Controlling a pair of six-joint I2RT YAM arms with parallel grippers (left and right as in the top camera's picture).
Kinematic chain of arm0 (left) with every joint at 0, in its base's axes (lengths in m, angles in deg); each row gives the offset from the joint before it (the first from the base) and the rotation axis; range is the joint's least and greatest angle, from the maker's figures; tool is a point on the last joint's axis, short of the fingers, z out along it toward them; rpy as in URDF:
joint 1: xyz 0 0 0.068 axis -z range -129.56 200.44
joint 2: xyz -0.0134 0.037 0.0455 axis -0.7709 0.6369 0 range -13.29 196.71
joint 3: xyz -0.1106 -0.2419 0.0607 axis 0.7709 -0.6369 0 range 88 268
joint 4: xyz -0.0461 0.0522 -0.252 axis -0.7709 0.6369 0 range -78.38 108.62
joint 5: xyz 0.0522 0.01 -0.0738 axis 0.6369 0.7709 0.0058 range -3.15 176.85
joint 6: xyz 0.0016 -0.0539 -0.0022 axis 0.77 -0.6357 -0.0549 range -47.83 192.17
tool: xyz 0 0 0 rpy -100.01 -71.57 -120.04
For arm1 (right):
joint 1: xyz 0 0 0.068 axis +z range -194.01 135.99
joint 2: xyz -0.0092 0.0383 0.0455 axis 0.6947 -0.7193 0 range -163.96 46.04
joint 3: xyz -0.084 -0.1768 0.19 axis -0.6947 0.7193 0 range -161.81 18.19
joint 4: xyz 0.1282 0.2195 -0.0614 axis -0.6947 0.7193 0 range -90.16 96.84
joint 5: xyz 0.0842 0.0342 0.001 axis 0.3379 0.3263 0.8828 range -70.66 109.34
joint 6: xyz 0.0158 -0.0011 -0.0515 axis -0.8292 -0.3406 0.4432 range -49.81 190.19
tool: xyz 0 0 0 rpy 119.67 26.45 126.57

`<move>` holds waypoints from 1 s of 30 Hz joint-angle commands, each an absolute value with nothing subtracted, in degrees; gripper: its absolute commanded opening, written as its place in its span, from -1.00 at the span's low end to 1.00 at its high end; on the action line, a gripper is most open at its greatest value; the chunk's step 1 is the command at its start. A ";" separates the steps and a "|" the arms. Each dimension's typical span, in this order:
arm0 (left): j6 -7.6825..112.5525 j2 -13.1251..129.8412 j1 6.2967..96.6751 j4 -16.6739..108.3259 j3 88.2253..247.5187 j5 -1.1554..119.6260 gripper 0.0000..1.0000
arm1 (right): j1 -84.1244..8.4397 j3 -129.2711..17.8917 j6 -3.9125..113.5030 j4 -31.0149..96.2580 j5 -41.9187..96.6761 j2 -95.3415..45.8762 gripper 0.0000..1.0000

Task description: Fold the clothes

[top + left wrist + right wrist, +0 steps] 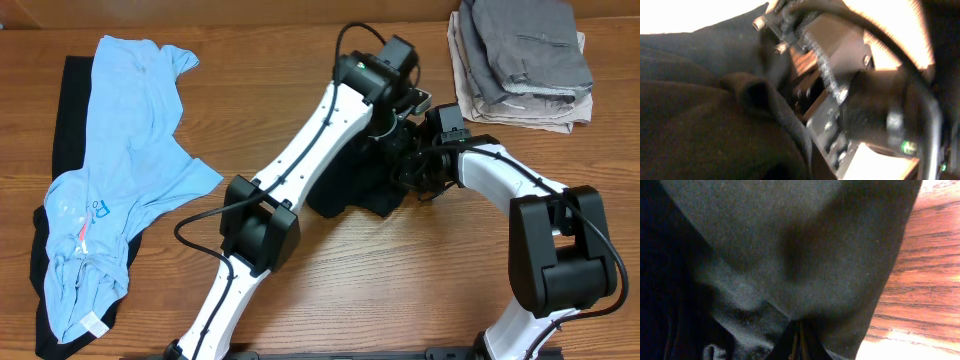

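Note:
A black garment (345,195) lies bunched at the table's middle, under both arms. My left gripper (403,108) hangs over its far right part. In the left wrist view the dark cloth (705,115) rises up to the camera and hides the fingers, so it looks held. My right gripper (420,170) is right beside the left one. Its fingers (797,342) are pinched shut on a fold of the black garment (805,240). The right gripper's body also shows in the left wrist view (865,105).
A light blue shirt (130,150) lies spread at the left over another black garment (68,100). A stack of folded grey and beige clothes (520,60) sits at the back right. Bare wood (935,280) shows beside the held cloth.

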State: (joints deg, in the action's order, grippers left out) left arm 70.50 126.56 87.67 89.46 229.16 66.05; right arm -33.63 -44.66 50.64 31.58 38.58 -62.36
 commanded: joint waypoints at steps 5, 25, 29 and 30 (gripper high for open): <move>62.96 124.57 87.23 84.57 230.67 65.92 0.54 | -37.50 -47.20 49.29 32.96 43.32 -59.63 -0.92; 62.46 119.61 66.40 96.00 261.44 66.93 1.00 | -28.17 -52.01 50.97 43.01 34.67 -46.32 0.32; 63.66 119.68 62.56 99.12 260.74 68.39 1.00 | -23.93 -52.01 48.50 42.49 32.50 -50.23 0.37; 63.64 119.68 61.94 99.50 260.63 68.96 1.00 | -23.36 -52.01 48.09 42.03 32.20 -51.28 0.38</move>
